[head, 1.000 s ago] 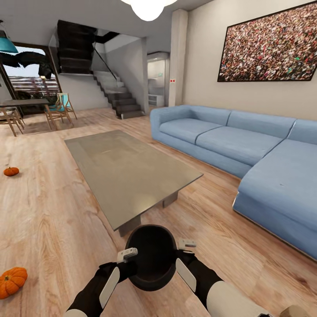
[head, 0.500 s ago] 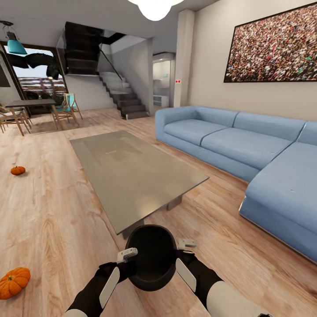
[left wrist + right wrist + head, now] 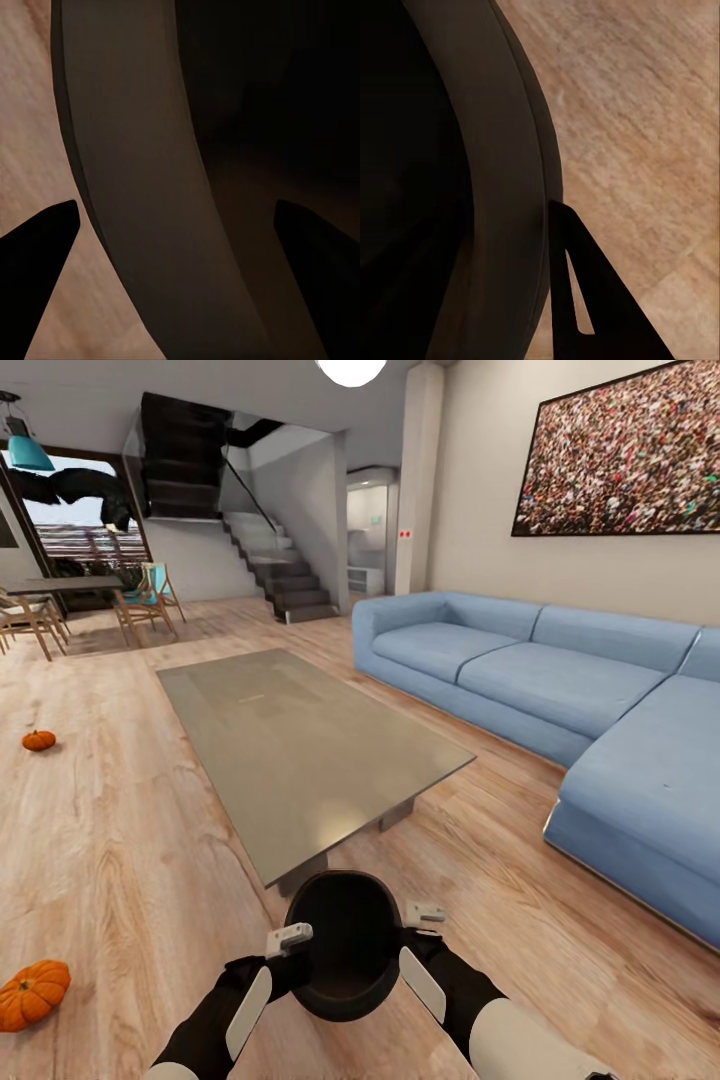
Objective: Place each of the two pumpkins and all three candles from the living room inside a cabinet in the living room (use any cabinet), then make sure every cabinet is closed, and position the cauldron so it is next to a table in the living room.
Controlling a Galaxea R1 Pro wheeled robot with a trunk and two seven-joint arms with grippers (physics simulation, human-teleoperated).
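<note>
Head view: wooden floor (image 3: 120, 840), glass table (image 3: 300, 745), sofa (image 3: 560, 690).

The round black cauldron (image 3: 343, 943), upright with its wide mouth open and empty, is seen just in front of the near corner of the low grey table (image 3: 300, 745). Two orange pumpkins are seen on the wooden floor: one (image 3: 32, 994) nearby, another (image 3: 38, 740) farther off.
</note>
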